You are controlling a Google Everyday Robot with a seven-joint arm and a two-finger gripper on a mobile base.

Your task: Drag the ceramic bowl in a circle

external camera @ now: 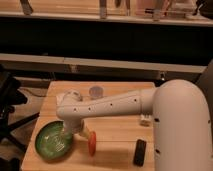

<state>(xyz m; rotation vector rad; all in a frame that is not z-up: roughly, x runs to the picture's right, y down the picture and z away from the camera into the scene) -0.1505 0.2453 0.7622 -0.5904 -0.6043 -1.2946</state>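
The ceramic bowl [50,142] is sitting at the front left corner of the wooden worktop [115,146], close to both edges. Any circle it is dragged through should probably swing inward toward the open wood, not outward.

Just above the bowl's right-hand rim, the pincer [67,134] is hanging downward from the wrist, one tip over the green hollow and the other outside the rim. Its jaws are standing wide apart and clamping nothing. This looks like a setup for straddling or hooking the bowl's wall, since a shallow dish can be pulled by its edge without being lifted. I cannot tell whether a finger is touching the glaze.

Just right of the bowl, an orange-red object [92,143] is lying clear of the rim and beside the pincer. It is probably the main obstacle if the bowl is swept rightward. Behind the bowl and to its right, a small translucent cup [95,91] is standing well apart, likely outside any modest loop. Further right of the bowl, a black object [140,152] is resting near the front edge, and a little white object [145,120] is sitting behind it.

The white arm [115,104] is stretching across the worktop from the far right toward the bowl. It is lying low and nearly level, which leaves room for sweeping the wrist.
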